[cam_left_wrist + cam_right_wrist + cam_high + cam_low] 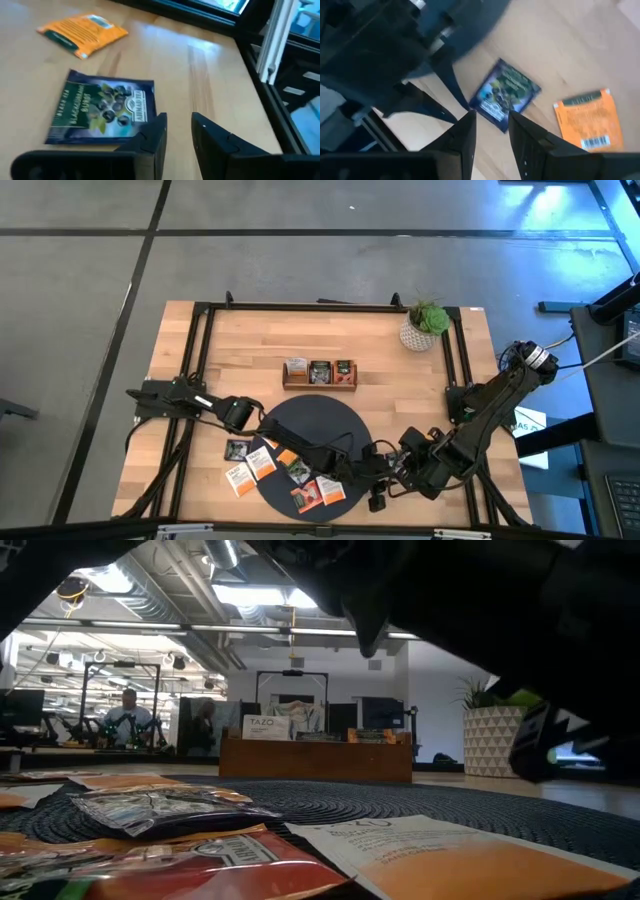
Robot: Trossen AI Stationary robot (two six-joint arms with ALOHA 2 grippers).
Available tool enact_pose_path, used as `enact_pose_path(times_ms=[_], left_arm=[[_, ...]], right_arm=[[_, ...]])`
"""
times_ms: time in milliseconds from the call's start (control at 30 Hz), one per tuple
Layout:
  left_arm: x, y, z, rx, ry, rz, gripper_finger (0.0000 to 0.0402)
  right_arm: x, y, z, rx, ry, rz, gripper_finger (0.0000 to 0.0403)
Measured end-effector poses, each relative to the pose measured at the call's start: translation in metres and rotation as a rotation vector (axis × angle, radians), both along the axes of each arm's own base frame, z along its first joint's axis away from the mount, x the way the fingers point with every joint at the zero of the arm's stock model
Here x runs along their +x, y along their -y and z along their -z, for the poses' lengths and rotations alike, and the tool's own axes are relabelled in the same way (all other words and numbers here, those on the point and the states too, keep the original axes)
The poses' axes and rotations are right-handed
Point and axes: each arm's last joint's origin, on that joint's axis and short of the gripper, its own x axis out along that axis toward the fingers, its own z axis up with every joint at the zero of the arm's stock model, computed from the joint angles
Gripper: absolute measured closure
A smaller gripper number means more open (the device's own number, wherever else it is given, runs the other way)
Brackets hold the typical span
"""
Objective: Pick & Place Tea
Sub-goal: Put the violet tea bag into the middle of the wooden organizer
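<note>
The pale wooden table (250,345) carries a dark round mat (320,425), wooden tray (319,383), potted plant (424,326) — and scattered tea sachets (240,476).

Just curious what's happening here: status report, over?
Left gripper, right gripper open. Blue tea sachet flat on table at their tips, ungripped. Grippers crowd each other.

Seen from above, two dark arms reach over a wooden table (250,340) toward tea sachets (262,464) scattered on and beside a dark round mat (320,420), with a three-compartment tray (319,383) and potted plant (425,325) behind; the grippers' fingers are hard to distinguish.
</note>
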Motion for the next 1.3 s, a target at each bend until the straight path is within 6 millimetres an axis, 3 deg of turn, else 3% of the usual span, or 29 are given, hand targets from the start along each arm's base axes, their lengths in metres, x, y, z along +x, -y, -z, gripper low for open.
enact_pose_path(times_ms=[133, 467, 733, 1033, 1300], left_arm=[[0.001, -0.002, 0.0, -0.043, -0.01, 0.043, 0.0315], [0.001, -0.002, 0.0, -0.056, -0.014, 0.051, 0.0315], [0.001, -0.003, 0.0, -0.07, -0.004, -0.039, 0.0313], [-0.001, 0.0, -0.001, -0.017, 0.013, -0.091, 0.0313], [-0.002, -0.002, 0.007, 0.013, -0.034, -0.102, 0.0313]], right_arm=[[-0.001, -0.001, 0.0, 0.03, -0.032, -0.001, 0.0269], [-0.01, 0.01, -0.007, -0.021, -0.07, -0.007, 0.015], [-0.02, 0.023, -0.017, -0.084, 0.023, -0.053, 0.0126], [-0.04, 0.042, 0.029, 0.067, 0.122, -0.059, 0.0126], [-0.043, 0.047, 0.057, 0.167, 0.245, -0.05, 0.0126]])
